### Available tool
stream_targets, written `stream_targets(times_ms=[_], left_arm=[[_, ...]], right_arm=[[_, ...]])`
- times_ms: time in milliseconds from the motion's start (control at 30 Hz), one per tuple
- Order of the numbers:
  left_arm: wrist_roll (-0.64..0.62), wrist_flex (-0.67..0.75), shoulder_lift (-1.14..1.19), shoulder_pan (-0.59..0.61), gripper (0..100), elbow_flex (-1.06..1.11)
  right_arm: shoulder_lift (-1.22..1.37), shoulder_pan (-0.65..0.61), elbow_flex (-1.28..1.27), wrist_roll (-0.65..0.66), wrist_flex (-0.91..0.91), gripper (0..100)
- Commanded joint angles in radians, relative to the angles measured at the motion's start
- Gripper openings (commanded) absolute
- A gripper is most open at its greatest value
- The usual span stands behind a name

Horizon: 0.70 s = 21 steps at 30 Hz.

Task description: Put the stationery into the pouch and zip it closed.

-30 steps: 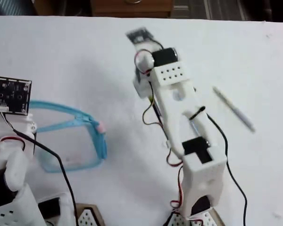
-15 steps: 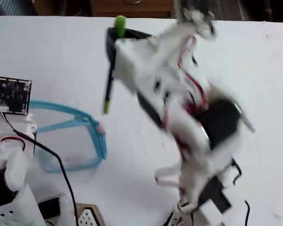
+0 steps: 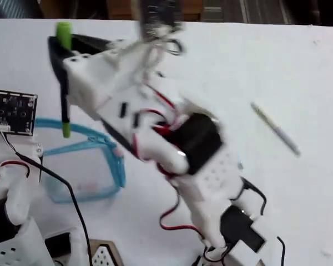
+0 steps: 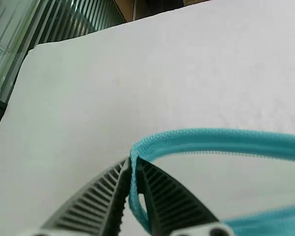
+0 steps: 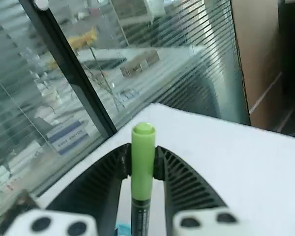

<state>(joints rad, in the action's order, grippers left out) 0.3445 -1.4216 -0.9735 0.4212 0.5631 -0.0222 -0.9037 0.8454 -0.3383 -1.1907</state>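
While the left gripper (image 4: 132, 166) pinches the pouch rim (image 4: 211, 140), the right gripper (image 5: 142, 156) clamps a green marker (image 3: 62, 83) upright above it.

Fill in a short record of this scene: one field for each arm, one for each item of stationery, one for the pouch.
Left arm: jaws shut on the blue zip edge of the pouch.
Right arm: jaws shut on the marker, held above the table.
Marker: black body, green ends; lower tip near the pouch's blue edge in the high view.
Pen: silver, lying on the table, apart from the pouch.
Pouch: clear, lying on the table; zip looks open.
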Motion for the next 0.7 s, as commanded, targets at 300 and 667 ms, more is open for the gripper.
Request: stream_targets(times_ms=[300, 667], left_arm=[[-0.011, -0.029, 0.038, 0.013, 2, 0.233], [-0.011, -0.025, 0.038, 0.013, 2, 0.232]], right_arm=[[-0.039, -0.004, -0.298, 0.005, 0.17, 1.7], [-0.415, -0.002, -1.003, 0.037, 0.53, 1.7]])
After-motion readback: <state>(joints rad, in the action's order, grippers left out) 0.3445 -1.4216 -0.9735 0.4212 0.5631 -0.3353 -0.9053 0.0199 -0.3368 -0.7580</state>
